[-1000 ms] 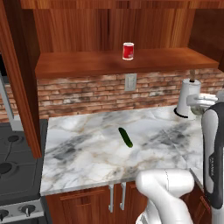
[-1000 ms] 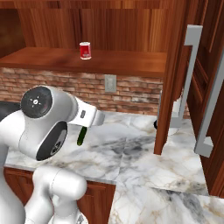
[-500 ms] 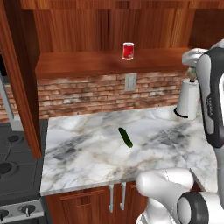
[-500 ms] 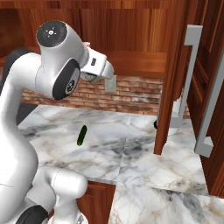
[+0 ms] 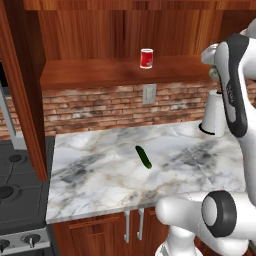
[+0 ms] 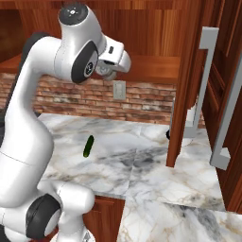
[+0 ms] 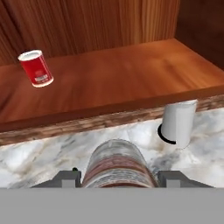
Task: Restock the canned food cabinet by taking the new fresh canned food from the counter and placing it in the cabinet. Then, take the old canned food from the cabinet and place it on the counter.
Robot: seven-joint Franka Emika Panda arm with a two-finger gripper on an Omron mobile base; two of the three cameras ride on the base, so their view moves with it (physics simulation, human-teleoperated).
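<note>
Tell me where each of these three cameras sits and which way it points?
Left base view: behind the arm, on its left, facing the shelf with the red can and the counter.
Right base view: behind on the right; the arm rises at left, same counter.
Hand view: on the tool, which grips a can, facing the shelf.
Both base views share the cucumber.

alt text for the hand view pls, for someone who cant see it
The gripper holds a tin can just below a reddish-brown wooden cabinet shelf. A red can stands on the shelf at upper left, and a white container sits on the marble counter.
</note>
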